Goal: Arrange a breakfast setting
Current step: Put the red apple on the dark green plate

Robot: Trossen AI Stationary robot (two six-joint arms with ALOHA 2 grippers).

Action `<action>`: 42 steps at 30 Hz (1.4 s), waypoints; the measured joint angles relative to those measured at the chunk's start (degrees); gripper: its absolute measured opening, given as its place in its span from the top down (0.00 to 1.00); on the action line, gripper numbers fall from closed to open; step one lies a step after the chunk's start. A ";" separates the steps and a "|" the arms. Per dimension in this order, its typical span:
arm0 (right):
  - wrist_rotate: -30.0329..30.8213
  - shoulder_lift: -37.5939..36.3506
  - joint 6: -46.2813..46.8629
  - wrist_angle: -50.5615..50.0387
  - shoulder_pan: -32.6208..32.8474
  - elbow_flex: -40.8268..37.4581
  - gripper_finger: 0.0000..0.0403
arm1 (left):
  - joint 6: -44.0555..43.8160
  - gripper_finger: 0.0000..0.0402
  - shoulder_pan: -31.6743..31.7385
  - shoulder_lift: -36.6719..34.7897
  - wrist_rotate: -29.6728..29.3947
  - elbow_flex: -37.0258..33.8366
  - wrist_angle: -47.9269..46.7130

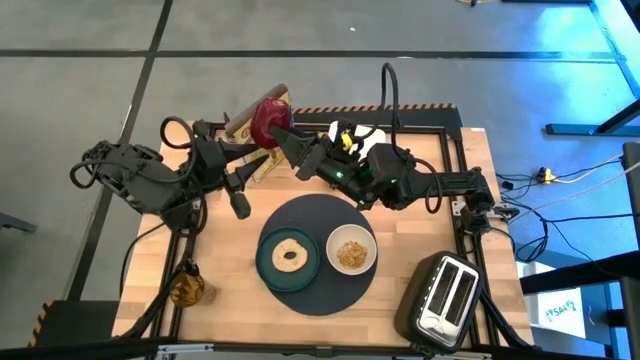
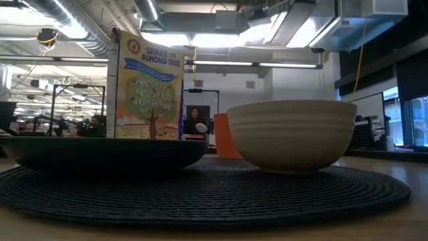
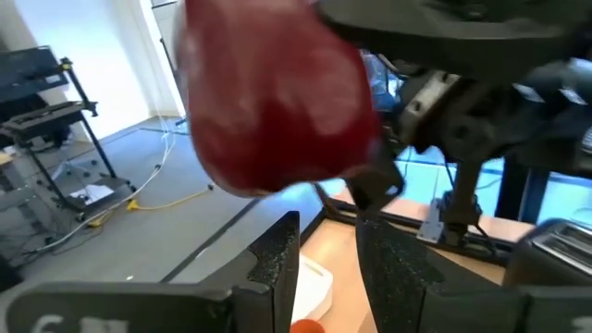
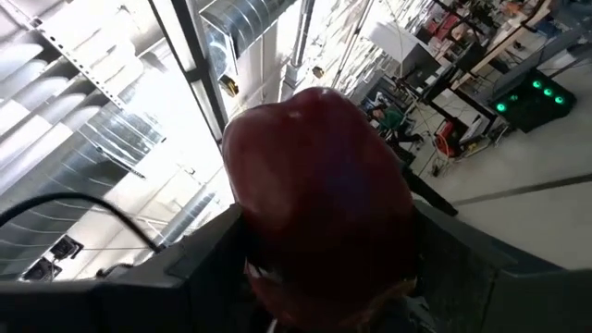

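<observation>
Two dark arms meet above the far edge of the wooden table [image 1: 420, 160], well past the big round dark-grey mat [image 1: 310, 225]. The right gripper [image 1: 281, 140] holds the dark red fruit [image 1: 268, 120] up in the air, with one finger on each side of it, pressing on its skin. The left gripper [image 1: 262, 150] is right beside the fruit, pointing at it. Its fingers [image 3: 277, 254] sit close together just under the fruit, but I cannot tell if they touch it. On the mat sits the teal plate [image 1: 272, 268] with the ring-shaped bread [image 1: 291, 255] on it. Next to the plate, also on the mat, is the white bowl [image 1: 351, 250] with cereal [image 1: 351, 254] inside. Behind the mat stands a cereal box [image 2: 147, 87], and the small orange cup [image 2: 226, 137] peeks out from behind the bowl. A toaster [image 1: 443, 295] sits beside the mat, near the table's corner.
</observation>
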 joint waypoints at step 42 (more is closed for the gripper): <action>-11.98 -6.49 -11.12 -26.46 -1.13 0.06 0.03 | 4.37 0.99 1.73 -0.35 6.83 0.00 -6.37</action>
